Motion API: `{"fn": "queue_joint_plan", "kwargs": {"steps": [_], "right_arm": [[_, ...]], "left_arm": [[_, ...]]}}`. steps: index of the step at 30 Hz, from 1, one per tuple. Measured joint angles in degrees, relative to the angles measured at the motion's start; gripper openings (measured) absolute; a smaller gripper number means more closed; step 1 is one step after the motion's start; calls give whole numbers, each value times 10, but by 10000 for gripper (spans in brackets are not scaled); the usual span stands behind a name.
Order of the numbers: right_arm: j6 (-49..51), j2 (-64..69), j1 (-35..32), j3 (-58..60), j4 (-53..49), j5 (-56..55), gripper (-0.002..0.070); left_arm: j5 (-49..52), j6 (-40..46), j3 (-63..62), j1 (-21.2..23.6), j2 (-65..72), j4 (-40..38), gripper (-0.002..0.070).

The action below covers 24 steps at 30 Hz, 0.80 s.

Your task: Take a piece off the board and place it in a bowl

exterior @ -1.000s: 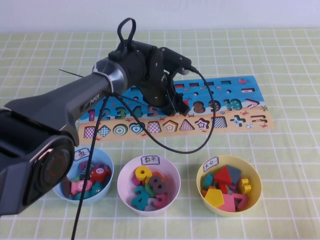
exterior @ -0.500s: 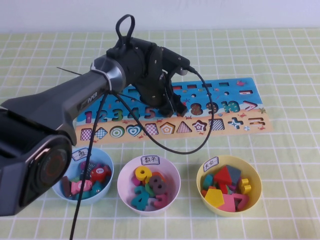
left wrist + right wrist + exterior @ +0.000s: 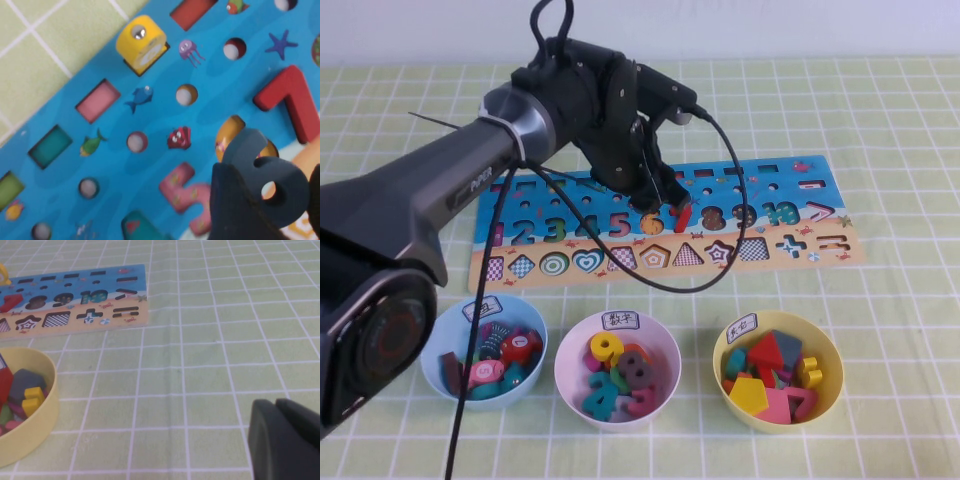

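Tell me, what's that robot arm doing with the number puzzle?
The left hand has pinched the dark blue 6 and holds it just above the board, next to the red 7. The pink bowl waits in front. The right hand is parked off to the side.
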Motion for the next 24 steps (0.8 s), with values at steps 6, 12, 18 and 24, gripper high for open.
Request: {"fn": "queue_joint_plan", "kwargs": {"steps": [6, 12, 18, 24], "right_arm": [[0, 0, 0, 0, 0, 0, -18], [0, 0, 0, 0, 0, 0, -18], [0, 0, 0, 0, 0, 0, -18], [0, 0, 0, 0, 0, 0, -18]], "left_arm": [[94, 8, 0, 0, -35, 13, 262], [165, 24, 0, 0, -69, 13, 262], [171, 30, 11, 0, -121, -9, 262], [171, 38, 97, 0, -194, -35, 262]]}}
